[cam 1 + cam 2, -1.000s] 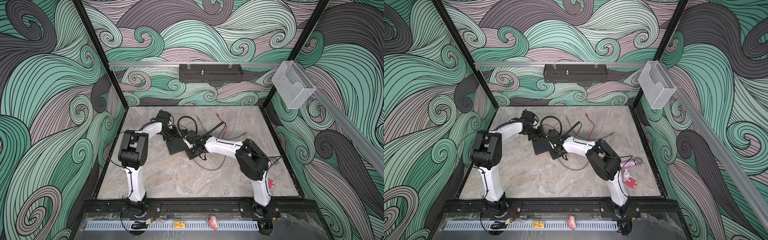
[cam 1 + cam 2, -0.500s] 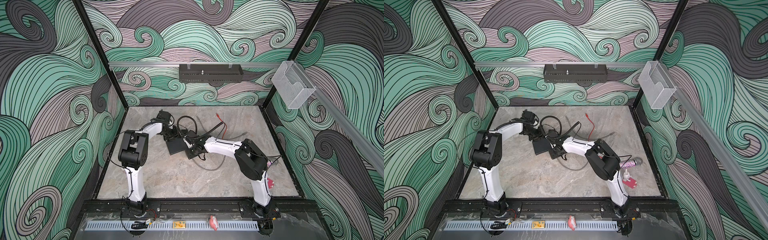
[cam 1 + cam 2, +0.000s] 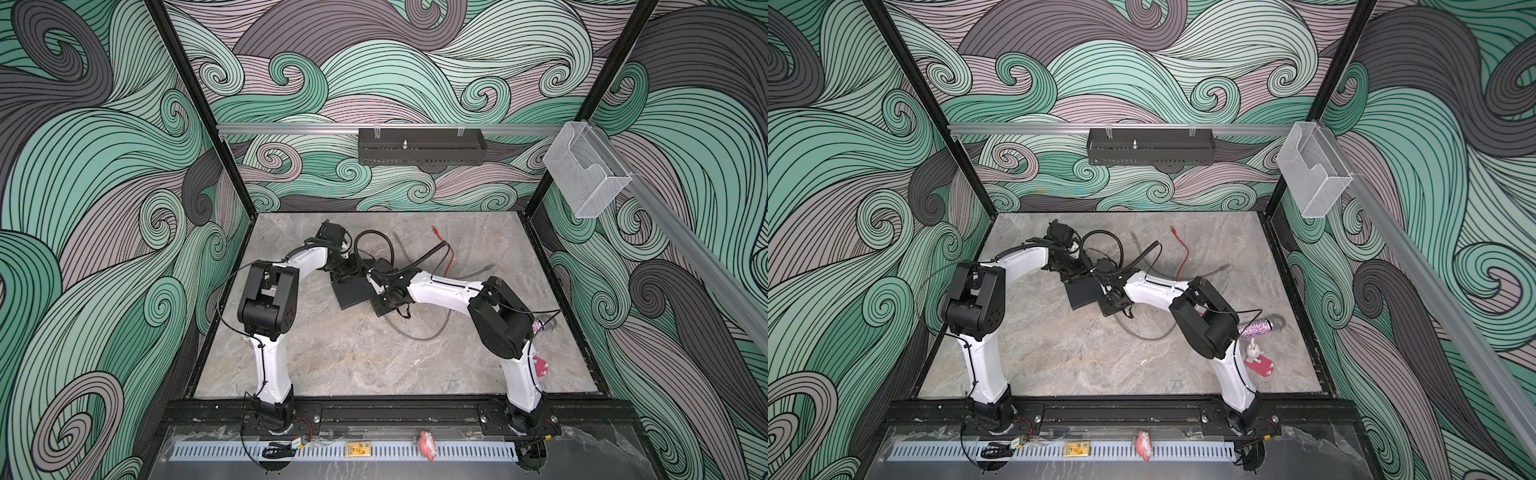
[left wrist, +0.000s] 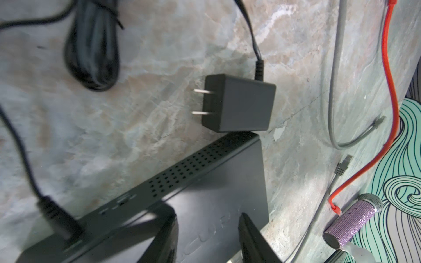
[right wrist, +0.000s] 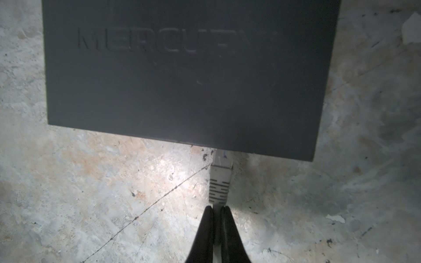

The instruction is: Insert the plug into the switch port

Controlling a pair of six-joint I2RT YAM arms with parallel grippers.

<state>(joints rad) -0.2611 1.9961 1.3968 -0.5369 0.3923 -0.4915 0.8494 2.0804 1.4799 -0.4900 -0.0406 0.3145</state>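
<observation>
Grey marbled table [image 3: 353, 361] under everything. Left arm [image 3: 270, 299] and right arm [image 3: 498, 320] both bent inward, wrists close together toward the back of the table. Switch [image 3: 353, 293], a flat black box, lying flat between the two wrists in both top views [image 3: 1084, 293]; raised lettering on the top face, rows of vent holes along one side. Left gripper [image 4: 206, 214] over the top face near one end of the switch, jaws roughly half apart, lettering visible in the gap, nothing clamped between; contact of the tips with the top: cannot tell. Right gripper [image 5: 216, 208] low over the table just off a long side of the switch, jaws all but closed, pinching the pale plug [image 5: 219, 180] at its rear end. Front of plug touching the switch's side wall, tucked under the top edge; depth in the port: cannot tell. Glittery purple microphone [image 3: 1258, 326] lying near the right arm's elbow, well apart from the switch. Black power adapter [image 4: 237, 104] on its side, two prongs bare, touching a corner of the switch. Bundled black cord [image 4: 91, 52] near the adapter. Black connector [image 4: 57, 218] seated in the vented side of the switch. Red cable [image 4: 386, 50] and grey cable [image 4: 328, 102] loose on the table beyond the adapter.
</observation>
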